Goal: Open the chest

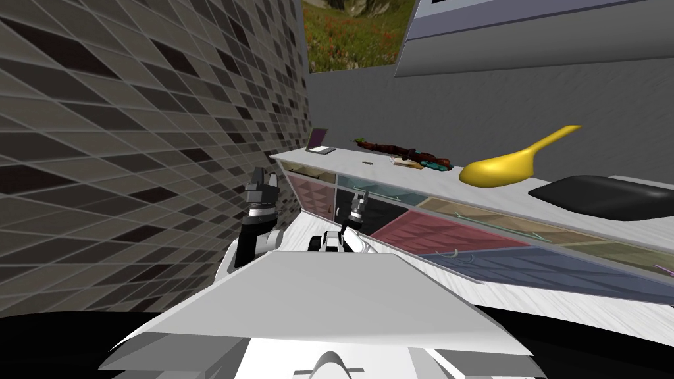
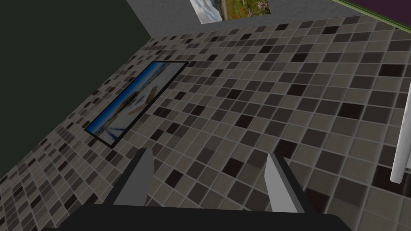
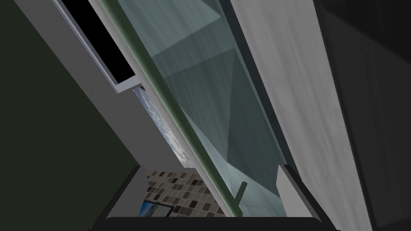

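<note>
A long white chest [image 1: 421,179] with coloured drawer fronts runs along my right side. My right gripper [image 1: 359,199] is up against its teal drawer front [image 1: 368,187], just above a black front. In the right wrist view the fingers of that gripper [image 3: 208,168] stand open, with the teal front [image 3: 208,100] close ahead and a long green bar handle [image 3: 241,193] running diagonally across the view, its lower end between them. My left gripper [image 1: 263,179] is raised beside the tiled wall, and in its wrist view the gripper [image 2: 209,152] is open and holds nothing.
On the chest's top lie a small laptop [image 1: 320,141], a long brown object [image 1: 401,151], a yellow ladle-shaped thing [image 1: 507,164] and a black pad [image 1: 605,196]. The tiled wall [image 1: 131,164] closes in on my left, leaving a narrow strip of pale floor.
</note>
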Tool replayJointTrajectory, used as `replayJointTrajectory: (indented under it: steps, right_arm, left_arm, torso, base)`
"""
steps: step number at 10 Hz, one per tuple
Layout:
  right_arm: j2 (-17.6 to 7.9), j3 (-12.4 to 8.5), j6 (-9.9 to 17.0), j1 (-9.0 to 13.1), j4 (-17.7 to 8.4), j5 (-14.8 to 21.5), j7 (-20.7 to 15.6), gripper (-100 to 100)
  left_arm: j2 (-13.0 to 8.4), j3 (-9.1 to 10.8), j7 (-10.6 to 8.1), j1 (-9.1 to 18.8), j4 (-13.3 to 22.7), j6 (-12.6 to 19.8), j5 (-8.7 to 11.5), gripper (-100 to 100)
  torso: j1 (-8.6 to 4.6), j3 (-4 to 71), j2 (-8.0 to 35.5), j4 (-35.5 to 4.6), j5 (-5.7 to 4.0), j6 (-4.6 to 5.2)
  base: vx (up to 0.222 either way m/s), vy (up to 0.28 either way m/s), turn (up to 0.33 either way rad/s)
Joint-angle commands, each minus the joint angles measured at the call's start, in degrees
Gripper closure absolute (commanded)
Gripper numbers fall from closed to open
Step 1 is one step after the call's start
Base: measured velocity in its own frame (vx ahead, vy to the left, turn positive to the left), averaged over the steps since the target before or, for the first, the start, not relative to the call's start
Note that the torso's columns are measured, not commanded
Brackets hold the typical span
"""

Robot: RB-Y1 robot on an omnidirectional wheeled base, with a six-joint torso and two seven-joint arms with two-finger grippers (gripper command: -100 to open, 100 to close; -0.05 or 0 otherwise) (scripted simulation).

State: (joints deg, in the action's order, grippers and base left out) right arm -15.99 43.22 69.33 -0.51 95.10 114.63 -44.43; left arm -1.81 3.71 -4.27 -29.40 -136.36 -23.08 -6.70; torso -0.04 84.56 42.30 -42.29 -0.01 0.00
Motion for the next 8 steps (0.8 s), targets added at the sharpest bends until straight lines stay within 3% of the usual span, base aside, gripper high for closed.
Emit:
replayJointTrajectory:
  steps: [1, 2, 3, 5, 8]
  right_arm:
    - [0.7, -1.1, -2.6, 1.6, 1.9, -1.7, -2.9, -100]
    - [0.7, -0.7, -1.9, 1.2, 1.7, -1.3, -2.3, -100]
    - [0.2, -0.4, -1.0, 0.6, 0.7, -0.6, -1.1, 100]
    - [0.3, -0.4, -0.7, 0.7, 0.7, -0.3, -1.0, 100]
    - [1.2, 0.2, -1.8, 0.5, 2.5, -0.7, -3.4, 100]
  left_arm:
    - [0.0, 0.00, 0.00, 0.0, 0.0, 0.0, 0.0, 0]
    - [0.0, 0.00, 0.00, 0.0, 0.0, 0.0, 0.0, 0]
    - [0.0, 0.00, 0.00, 0.0, 0.0, 0.0, 0.0, 0]
    - [0.0, 0.00, 0.00, 0.0, 0.0, 0.0, 0.0, 0]
    - [0.0, 0.00, 0.00, 0.0, 0.0, 0.0, 0.0, 0]
  torso:
    - [-0.05, 0.0, 0.0, 0.0, -0.01, 0.00]
    - [-0.06, 0.1, -0.1, 0.0, -0.02, 0.00]
    - [0.04, 0.0, 0.0, 0.0, 0.00, 0.00]
    - [0.10, 0.0, -0.1, 0.2, -0.06, -0.06]
    - [0.03, -0.2, 0.3, -0.1, -0.01, 0.01]
  base:
    - [0.038, -0.032, -0.031]
    - [0.019, -0.016, -0.001]
    - [-0.009, 0.004, 0.029]
    - [-0.019, 0.013, 0.005]
    - [-0.149, 0.022, -0.026]
